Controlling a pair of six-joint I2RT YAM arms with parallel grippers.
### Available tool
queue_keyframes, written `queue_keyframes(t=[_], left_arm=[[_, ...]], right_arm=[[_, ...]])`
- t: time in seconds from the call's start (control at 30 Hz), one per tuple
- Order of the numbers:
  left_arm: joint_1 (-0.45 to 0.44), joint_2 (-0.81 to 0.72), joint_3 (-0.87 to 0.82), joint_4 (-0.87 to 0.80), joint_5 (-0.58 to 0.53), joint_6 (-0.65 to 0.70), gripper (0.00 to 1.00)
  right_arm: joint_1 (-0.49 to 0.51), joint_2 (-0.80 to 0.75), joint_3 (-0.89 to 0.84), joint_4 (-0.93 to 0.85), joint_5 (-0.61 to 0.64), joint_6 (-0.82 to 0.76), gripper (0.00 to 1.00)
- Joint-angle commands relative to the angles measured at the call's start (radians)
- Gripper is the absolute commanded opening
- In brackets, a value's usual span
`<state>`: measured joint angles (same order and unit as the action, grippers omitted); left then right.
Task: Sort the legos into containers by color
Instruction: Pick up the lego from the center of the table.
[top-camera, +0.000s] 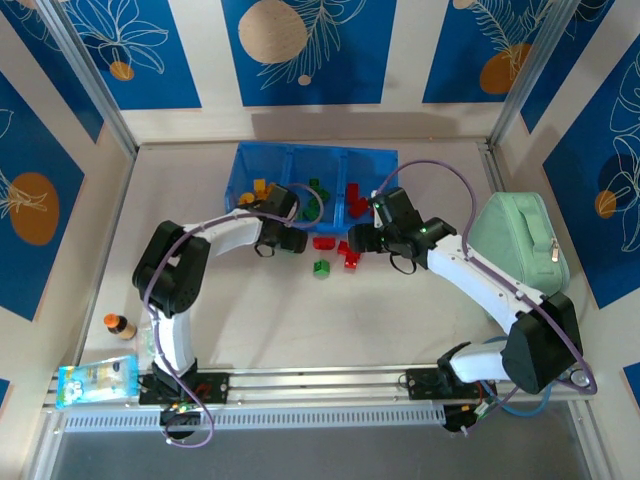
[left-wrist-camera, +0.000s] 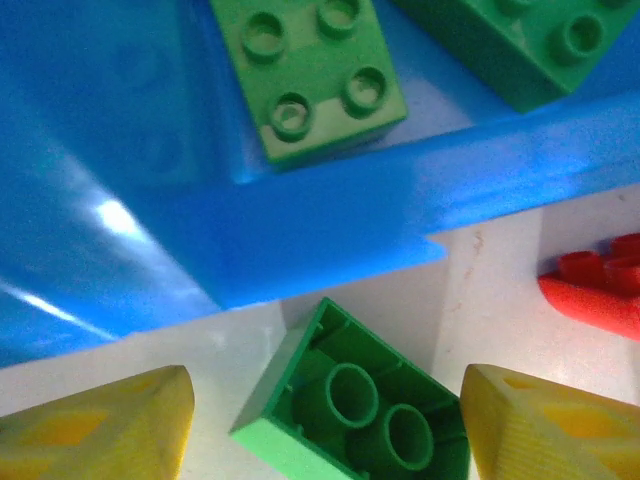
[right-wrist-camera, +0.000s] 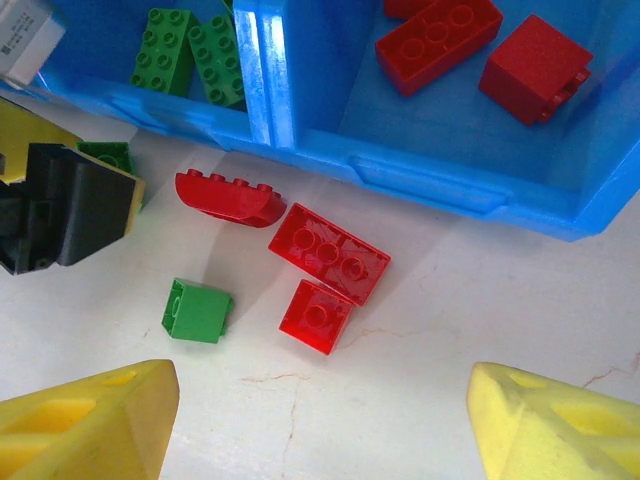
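The blue tray (top-camera: 262, 152) lies at the back, holding yellow-orange bricks (top-camera: 258, 190), green bricks (top-camera: 316, 190) and red bricks (top-camera: 358, 198) in separate compartments. My left gripper (left-wrist-camera: 325, 405) is open just in front of the tray wall (left-wrist-camera: 330, 215), straddling an upside-down green brick (left-wrist-camera: 360, 410) on the table. My right gripper (right-wrist-camera: 322, 400) is open high above the table with nothing between its fingers. Ahead of it lie a long red brick (right-wrist-camera: 328, 252), a small red brick (right-wrist-camera: 316, 316), a curved red brick (right-wrist-camera: 228, 196) and a green cube (right-wrist-camera: 198, 310).
A mint-green zippered case (top-camera: 520, 240) sits at the right, beside the right arm. A small bottle (top-camera: 120, 325) and a snack packet (top-camera: 95, 378) lie at the near left. The two grippers (top-camera: 283, 240) (top-camera: 362, 240) are close together in front of the tray.
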<state>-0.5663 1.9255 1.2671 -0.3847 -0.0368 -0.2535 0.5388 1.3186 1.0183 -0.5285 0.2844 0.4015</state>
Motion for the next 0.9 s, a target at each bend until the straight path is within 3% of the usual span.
queue_keyframes(t=[0.0, 0.27, 0.43, 0.87], left_arm=[[-0.029, 0.019, 0.007, -0.015, 0.008, 0.016, 0.7], [-0.046, 0.019, -0.011, -0.01, -0.003, -0.004, 0.57], [-0.052, 0.011, -0.031, -0.006, -0.013, -0.009, 0.42], [-0.067, -0.166, -0.076, -0.022, -0.007, -0.034, 0.4]], right_arm=[[-0.005, -0.012, -0.007, 0.02, -0.024, 0.017, 0.76], [-0.005, -0.008, -0.012, 0.025, -0.022, 0.021, 0.76], [-0.006, -0.012, -0.027, 0.03, -0.023, 0.028, 0.76], [-0.006, -0.034, -0.046, 0.037, -0.017, 0.034, 0.76]])
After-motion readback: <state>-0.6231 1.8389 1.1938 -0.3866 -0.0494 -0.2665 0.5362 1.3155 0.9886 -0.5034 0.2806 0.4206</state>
